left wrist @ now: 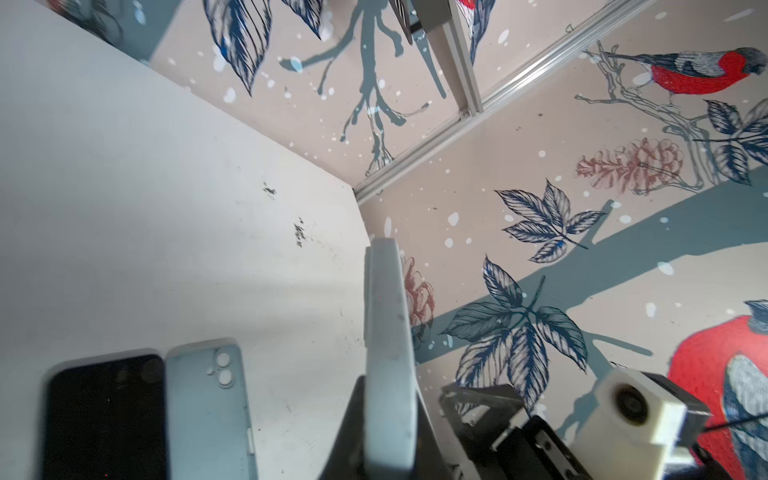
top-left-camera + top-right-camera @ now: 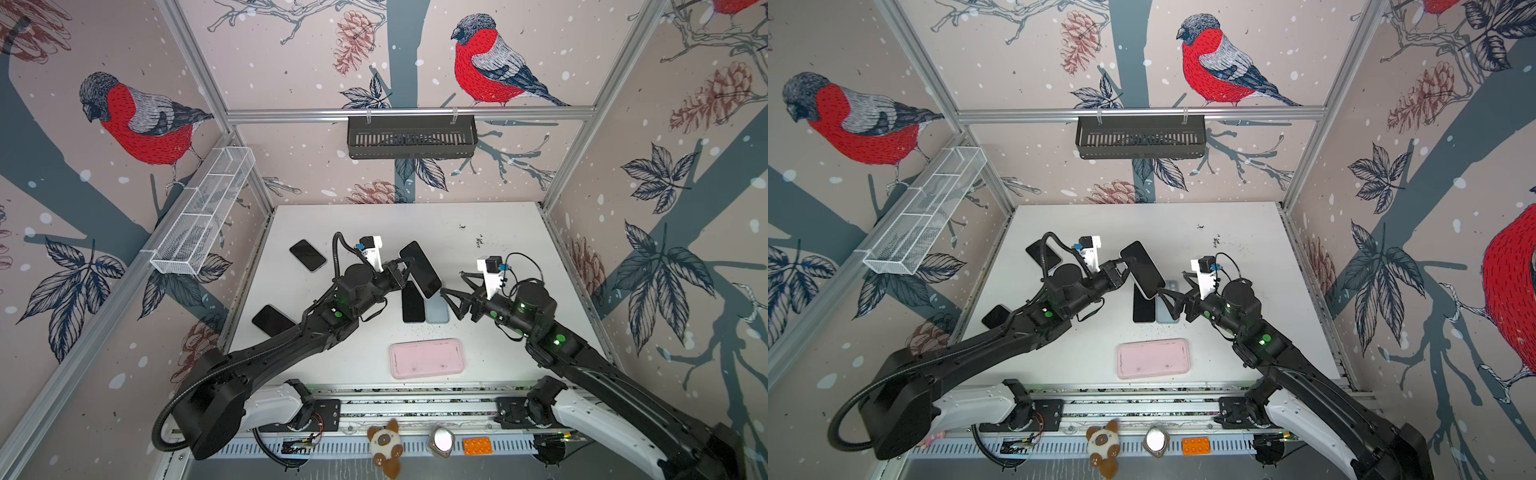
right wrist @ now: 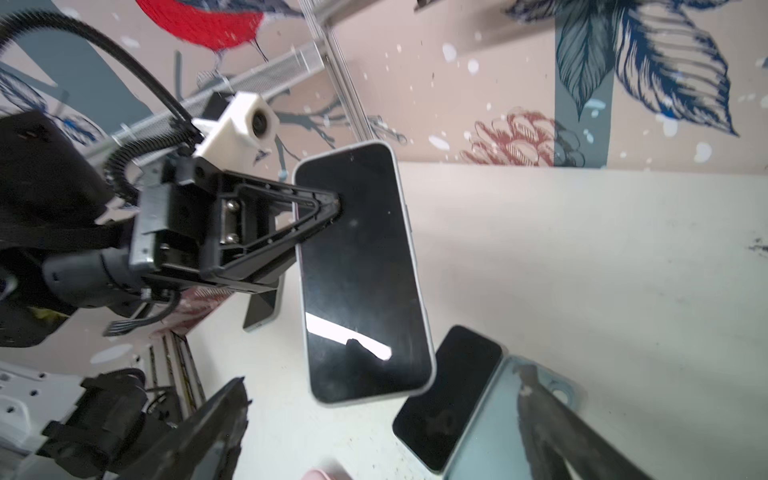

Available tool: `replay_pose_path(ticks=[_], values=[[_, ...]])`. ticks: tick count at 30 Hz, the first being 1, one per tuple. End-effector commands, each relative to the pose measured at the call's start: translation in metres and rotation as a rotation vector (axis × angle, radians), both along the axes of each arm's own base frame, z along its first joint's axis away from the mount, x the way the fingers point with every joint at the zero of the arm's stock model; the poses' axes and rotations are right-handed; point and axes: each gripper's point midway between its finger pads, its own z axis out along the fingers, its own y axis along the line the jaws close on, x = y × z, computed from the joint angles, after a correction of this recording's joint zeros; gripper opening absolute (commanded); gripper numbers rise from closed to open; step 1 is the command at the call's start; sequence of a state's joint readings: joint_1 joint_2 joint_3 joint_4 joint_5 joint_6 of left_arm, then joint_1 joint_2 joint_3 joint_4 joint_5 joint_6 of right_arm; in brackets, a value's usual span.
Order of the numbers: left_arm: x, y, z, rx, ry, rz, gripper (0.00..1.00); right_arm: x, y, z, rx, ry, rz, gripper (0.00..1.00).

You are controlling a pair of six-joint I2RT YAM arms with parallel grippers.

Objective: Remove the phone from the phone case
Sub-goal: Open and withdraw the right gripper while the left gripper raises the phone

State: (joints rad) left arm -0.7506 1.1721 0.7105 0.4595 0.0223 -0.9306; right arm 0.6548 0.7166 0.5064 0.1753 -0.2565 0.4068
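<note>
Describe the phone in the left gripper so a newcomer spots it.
Over the white table, find the left gripper near centre. It pinches a black-screened, pale-edged phone. Unlike the flat black phone beneath, this one hangs tilted in the air.

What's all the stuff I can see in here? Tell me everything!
raised phone: 1, black screen, above the table's middle
other phones: 3, black, on the white table
blue case: 1, light blue, beside the middle phone
pink case: 1, pink, table front
wire basket: 1, white, left wall
slotted basket: 1, black, back rail
brown-white plush toy, silver round thing, orange brick: 1 each, front rail
arms: 2, black; left jaws shut on raised phone, right jaws open
</note>
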Motion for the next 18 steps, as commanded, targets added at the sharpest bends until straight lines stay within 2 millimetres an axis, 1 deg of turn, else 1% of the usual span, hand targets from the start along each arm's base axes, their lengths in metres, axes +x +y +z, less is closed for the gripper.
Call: replay_pose_path(ticks=[1,4,7,11,12,18], values=[[0.001,0.024,0.009,0.093,-0.024,0.109,0.0,-0.009,-0.008,0.013,0.114,0.052,-0.013,1.0],[-0.005,0.032,0.029,0.069,-0.053,0.135,0.0,-0.017,-0.01,0.013,0.183,0.095,0.001,1.0],[-0.01,0.035,0.041,0.03,-0.07,0.14,0.0,-0.026,-0.008,0.011,0.263,0.132,0.042,1.0],[-0.018,0.033,0.053,-0.087,-0.095,0.108,0.0,-0.036,-0.004,0.007,0.37,0.181,0.111,1.0],[-0.02,0.032,0.053,-0.106,-0.096,0.098,0.0,-0.039,-0.003,0.008,0.392,0.184,0.129,1.0],[-0.027,0.027,0.066,-0.227,-0.12,0.049,0.0,-0.052,0.001,0.006,0.492,0.221,0.209,1.0]])
